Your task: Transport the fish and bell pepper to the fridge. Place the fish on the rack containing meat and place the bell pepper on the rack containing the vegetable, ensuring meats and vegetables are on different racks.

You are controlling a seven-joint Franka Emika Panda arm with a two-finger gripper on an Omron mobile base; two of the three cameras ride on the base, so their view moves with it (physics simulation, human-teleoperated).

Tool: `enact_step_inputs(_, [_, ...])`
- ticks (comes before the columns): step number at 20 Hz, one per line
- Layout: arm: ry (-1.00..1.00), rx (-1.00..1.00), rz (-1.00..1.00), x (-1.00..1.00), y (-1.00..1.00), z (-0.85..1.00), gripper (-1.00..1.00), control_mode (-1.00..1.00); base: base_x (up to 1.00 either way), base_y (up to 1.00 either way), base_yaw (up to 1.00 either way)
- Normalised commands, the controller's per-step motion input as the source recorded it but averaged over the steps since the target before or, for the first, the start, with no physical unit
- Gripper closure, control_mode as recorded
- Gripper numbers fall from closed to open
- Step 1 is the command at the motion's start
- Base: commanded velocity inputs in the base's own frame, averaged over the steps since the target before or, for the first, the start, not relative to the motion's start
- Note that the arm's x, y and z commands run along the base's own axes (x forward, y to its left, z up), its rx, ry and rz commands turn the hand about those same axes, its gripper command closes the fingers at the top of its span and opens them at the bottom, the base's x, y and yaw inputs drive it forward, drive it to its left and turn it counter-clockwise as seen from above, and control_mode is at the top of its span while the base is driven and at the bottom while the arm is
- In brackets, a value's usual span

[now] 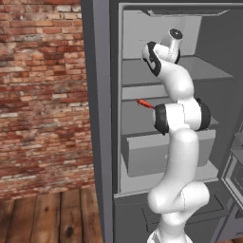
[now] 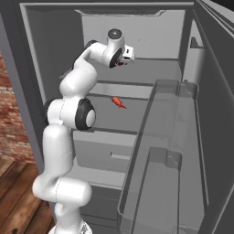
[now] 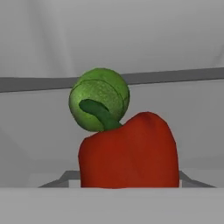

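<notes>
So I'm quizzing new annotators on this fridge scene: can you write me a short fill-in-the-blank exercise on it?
1. In the hand view, the bell pepper close to the camera is ____ in colour.
2. The round vegetable behind it is ____.
3. The meat lies on the shelf ____ the one the pincer reaches over.
4. The fridge door stands ____.

Missing words: red; green; below; open

The white arm (image 2: 68,137) rises, elbow bent, and reaches forward with its gripper (image 2: 122,61) at shoulder height.
</notes>
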Motion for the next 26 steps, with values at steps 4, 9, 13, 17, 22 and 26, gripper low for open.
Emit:
enact_step_inputs(4, [0.00, 0.00, 0.00, -0.04, -0.01, -0.09, -1.00, -1.00, 0.00, 0.00, 0.00])
enact_step_inputs(9, [-0.05, 0.00, 0.00, -0.07, 0.00, 0.00, -1.00, -1.00, 0.00, 0.00, 0.00])
enact_step_inputs(13, [-0.09, 0.00, 0.00, -0.10, 0.00, -0.12, -1.00, -1.00, 0.00, 0.00, 0.00])
enact_step_inputs(17, [-0.11, 0.00, 0.00, -0.38, 0.00, -0.14, -1.00, -1.00, 0.00, 0.00, 0.00])
enact_step_inputs(22, [-0.22, -0.01, 0.00, -0.66, 0.01, -0.03, -1.00, -1.00, 0.00, 0.00, 0.00])
enact_step_inputs(26, [-0.31, 0.00, 0.00, -0.83, 0.00, -0.01, -1.00, -1.00, 0.00, 0.00, 0.00])
